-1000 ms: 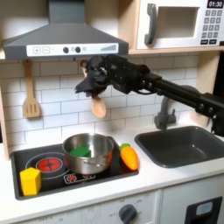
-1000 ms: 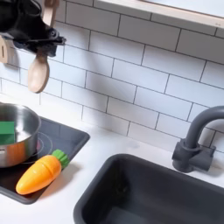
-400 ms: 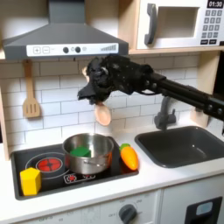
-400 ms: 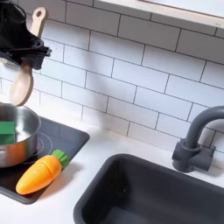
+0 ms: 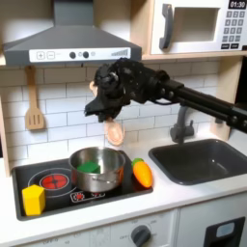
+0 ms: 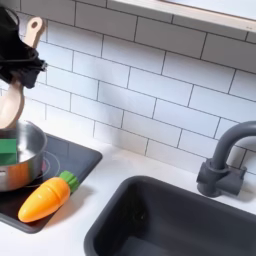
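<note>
My black gripper (image 5: 108,99) is shut on a wooden spoon (image 5: 115,131), whose bowl hangs down just above the right rim of a silver pot (image 5: 96,166). The spoon (image 6: 10,104) shows again at the second exterior view's left edge, over the pot (image 6: 20,152), with the gripper (image 6: 20,62) clamped on its handle. A green object (image 5: 89,166) lies inside the pot. An orange toy carrot (image 5: 142,173) with a green top rests beside the pot on the black stovetop (image 5: 58,195).
A yellow block (image 5: 34,200) stands at the stovetop's front left. A wooden spatula (image 5: 34,106) hangs on the tiled wall. A dark sink (image 5: 201,159) with a grey faucet (image 6: 223,160) lies to the right. Hood and microwave (image 5: 198,25) sit overhead.
My gripper has carried the spoon downward and forward, away from the wall and closer over the pot. Nothing on the stovetop has moved.
</note>
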### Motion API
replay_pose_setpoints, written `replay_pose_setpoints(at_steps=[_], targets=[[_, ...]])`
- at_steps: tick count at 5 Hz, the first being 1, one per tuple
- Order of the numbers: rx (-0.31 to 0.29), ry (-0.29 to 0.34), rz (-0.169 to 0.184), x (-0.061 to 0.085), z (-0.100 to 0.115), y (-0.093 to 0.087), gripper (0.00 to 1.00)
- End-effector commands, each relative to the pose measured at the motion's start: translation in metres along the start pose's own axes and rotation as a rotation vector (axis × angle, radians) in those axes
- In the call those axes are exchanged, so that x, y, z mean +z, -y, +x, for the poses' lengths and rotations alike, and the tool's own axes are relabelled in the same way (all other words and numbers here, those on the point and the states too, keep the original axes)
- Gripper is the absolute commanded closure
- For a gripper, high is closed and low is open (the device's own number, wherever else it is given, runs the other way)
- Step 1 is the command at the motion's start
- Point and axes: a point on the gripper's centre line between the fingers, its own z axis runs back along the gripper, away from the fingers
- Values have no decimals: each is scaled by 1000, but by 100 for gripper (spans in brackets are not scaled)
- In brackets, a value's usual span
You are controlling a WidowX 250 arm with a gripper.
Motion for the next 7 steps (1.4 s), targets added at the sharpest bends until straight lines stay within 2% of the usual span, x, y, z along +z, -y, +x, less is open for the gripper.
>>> replay_pose_setpoints(at_steps=[1, 2, 3, 4, 5, 6, 7], targets=[[-26, -112, 95, -8, -17, -15, 100], [-19, -154, 134, -6, -21, -15, 100], [-45, -225, 136, -19, -30, -9, 100], [-71, -281, 174, -26, -37, -15, 100], [-68, -311, 183, -30, -40, -18, 100], [-97, -367, 211, -37, -47, -21, 100], [-87, -408, 216, -42, -56, -27, 100]])
